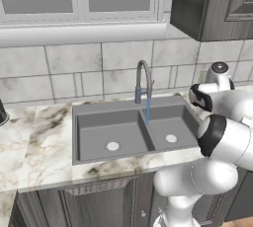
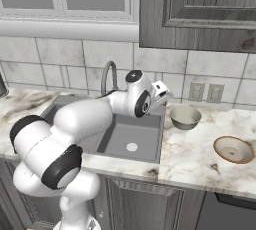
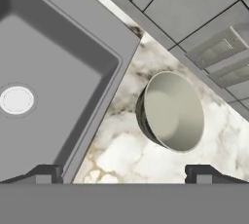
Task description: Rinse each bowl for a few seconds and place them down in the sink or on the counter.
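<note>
1. Fingertips (image 3: 46, 173) of the tool (image 3: 126, 174) rise at the bottom of the hand view, spread wide apart with nothing between them.
2. Counter (image 3: 116, 145): veined marble lies directly beyond the tool, between the sink rim and the tiled wall.
3. Near bowl (image 3: 170, 111): sits upright on the counter just beside the sink's right edge, apart from the fingertips. In the right base view the same bowl (image 2: 185, 117) stands close to the backsplash, below and to the right of the tool head.
4. Second bowl (image 2: 233, 149): rests on the counter well to the right of the first, nearer the front edge; its inside is pale with a browner rim.
5. Sink (image 1: 94, 122): a grey double basin set into the counter, one round pale drain (image 1: 112, 146) in each basin. Both basins hold no bowl.
6. Faucet (image 1: 143, 80): arched steel spout at the back of the sink, over the divider. A thin blue stream (image 1: 147, 110) falls from it toward the right basin.
7. Wall outlets (image 2: 206, 92): two plates on the tiles behind the near bowl.
</note>
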